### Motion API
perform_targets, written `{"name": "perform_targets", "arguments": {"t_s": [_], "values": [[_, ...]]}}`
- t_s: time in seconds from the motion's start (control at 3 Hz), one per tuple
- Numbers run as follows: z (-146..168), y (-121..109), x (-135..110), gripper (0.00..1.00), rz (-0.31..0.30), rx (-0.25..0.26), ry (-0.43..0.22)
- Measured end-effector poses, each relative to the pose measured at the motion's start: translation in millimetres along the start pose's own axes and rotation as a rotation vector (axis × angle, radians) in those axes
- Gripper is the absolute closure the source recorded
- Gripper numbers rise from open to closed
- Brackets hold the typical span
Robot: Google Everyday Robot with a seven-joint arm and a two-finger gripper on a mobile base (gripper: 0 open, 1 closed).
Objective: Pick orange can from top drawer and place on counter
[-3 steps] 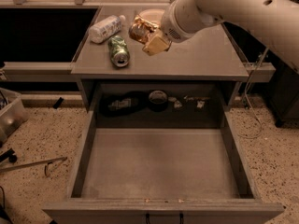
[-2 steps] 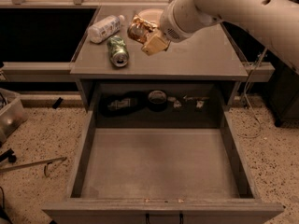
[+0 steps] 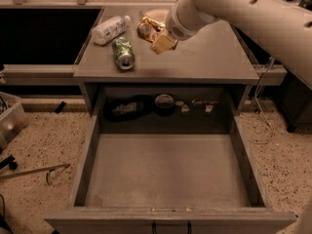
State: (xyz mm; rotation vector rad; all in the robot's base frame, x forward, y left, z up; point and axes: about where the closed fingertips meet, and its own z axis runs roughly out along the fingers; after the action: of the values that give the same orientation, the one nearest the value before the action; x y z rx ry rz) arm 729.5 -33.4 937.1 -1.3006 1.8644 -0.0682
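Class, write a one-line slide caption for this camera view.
Gripper holding the orange can at the counter, beside a green can and white bottle; top drawer open.

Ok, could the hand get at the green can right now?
No, it is already holding the orange can. The hand is over the counter close beside the green can, which lies uncovered with nothing between them.

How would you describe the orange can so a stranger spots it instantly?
Look at the grey counter above the open drawer. Toward its back, in the gripper, is the orange can. It is shiny gold and crumpled, unlike the green can and white bottle beside it.
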Motion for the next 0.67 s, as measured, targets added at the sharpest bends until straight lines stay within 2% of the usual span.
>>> {"name": "perform_targets", "arguments": {"t_s": [0.33,0.67], "values": [[36,-41,55,1.0,0.1,0.085,0.164],[60,-58,105,1.0,0.216,0.13,0.327]]}}
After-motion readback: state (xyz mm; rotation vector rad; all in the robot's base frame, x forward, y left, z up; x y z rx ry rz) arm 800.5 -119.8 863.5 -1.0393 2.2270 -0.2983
